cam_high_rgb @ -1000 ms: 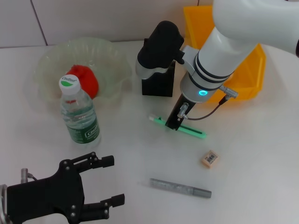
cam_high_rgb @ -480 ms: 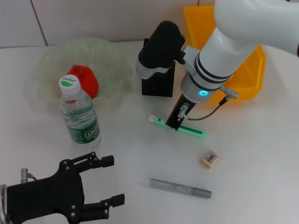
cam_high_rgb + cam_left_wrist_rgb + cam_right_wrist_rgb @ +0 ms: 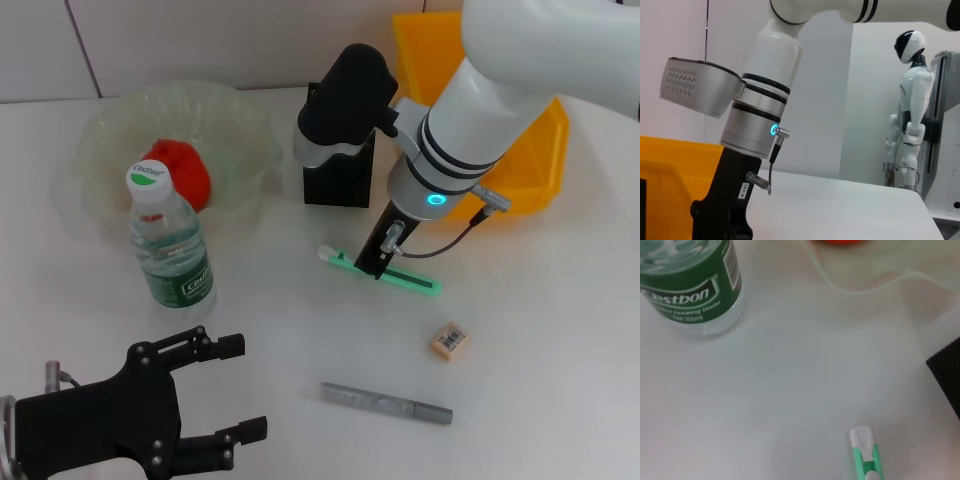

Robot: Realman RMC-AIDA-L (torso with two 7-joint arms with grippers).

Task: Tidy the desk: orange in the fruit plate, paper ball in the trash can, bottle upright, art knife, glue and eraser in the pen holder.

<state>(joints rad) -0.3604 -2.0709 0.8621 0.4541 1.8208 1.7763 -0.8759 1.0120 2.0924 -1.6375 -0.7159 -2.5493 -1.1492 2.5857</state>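
The big right arm reaches down to the middle of the head view, and the right gripper [image 3: 376,262] sits low over the green art knife [image 3: 385,271]. The knife lies flat on the table, just below the black pen holder [image 3: 338,180]. I cannot tell if the fingers are together on the knife or a bit apart, because the dark finger part hides it. To do this step well, I think the fingers should hold the knife near its middle so it does not tip, then lift it straight up before going to the pen holder close by.

The left gripper [image 3: 232,390] rests in the lower left of the head view with its fingers apart, holding nothing.

The white table [image 3: 560,330] is wide and smooth. The clear fruit plate [image 3: 245,135] in the upper left holds the orange [image 3: 178,170]. The bottle [image 3: 168,245] stands upright in front of it. A yellow bin [image 3: 540,160] is in the upper right. The grey glue [image 3: 385,402] lies flat low in the middle, and the small eraser [image 3: 449,340] is a little above it to the right.

In the left wrist view, a white humanoid robot [image 3: 910,105] stands far off by a pale wall
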